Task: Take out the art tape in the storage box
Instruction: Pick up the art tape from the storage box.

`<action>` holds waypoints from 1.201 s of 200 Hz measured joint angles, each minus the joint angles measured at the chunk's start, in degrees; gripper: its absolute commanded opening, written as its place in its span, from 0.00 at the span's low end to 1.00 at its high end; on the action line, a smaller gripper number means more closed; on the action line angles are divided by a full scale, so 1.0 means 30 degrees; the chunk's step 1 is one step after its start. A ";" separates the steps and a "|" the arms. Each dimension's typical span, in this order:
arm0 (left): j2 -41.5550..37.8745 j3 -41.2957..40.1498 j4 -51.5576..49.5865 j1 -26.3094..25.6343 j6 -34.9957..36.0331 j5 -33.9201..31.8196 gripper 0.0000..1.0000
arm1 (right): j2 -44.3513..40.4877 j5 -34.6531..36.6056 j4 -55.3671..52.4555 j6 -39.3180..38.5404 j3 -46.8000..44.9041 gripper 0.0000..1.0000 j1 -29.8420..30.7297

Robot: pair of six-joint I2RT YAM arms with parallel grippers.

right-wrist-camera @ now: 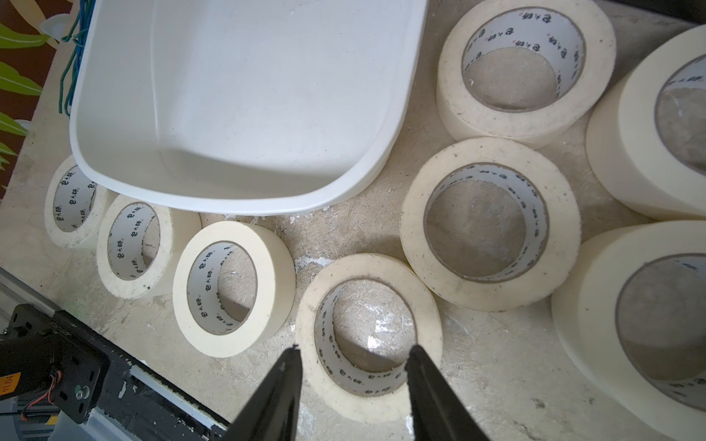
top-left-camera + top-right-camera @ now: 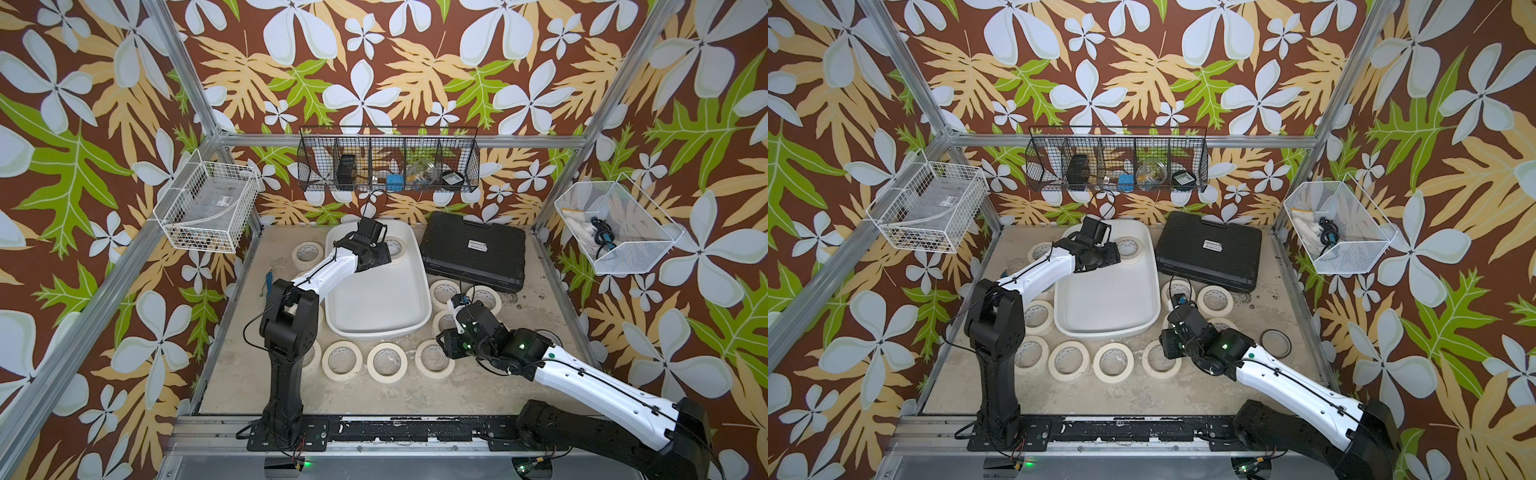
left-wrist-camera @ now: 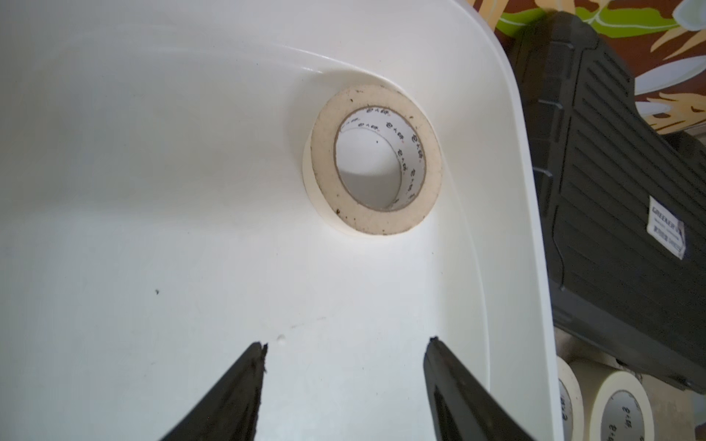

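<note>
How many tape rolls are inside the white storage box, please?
1: one roll in the storage box's far corner beside the black case; the left arm may hide others.

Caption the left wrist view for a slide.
Open left gripper faces an art tape roll in the storage box corner, black case beside.

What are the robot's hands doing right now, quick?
Left gripper: open, empty, over the storage box.
Right gripper: open, empty, above a tape roll.

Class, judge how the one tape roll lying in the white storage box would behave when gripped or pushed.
The tape roll is a thick wound ring, so probably stiff when squeezed. Its hollow core suggests it is light. Pushed, it would likely slide on the storage box's smooth floor.
</note>
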 measured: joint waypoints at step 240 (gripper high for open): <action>0.9398 1.0462 -0.2229 0.0270 -0.0597 -0.2033 0.60 | -0.1341 -0.0634 -0.0474 0.0401 -0.0889 0.52 0.0000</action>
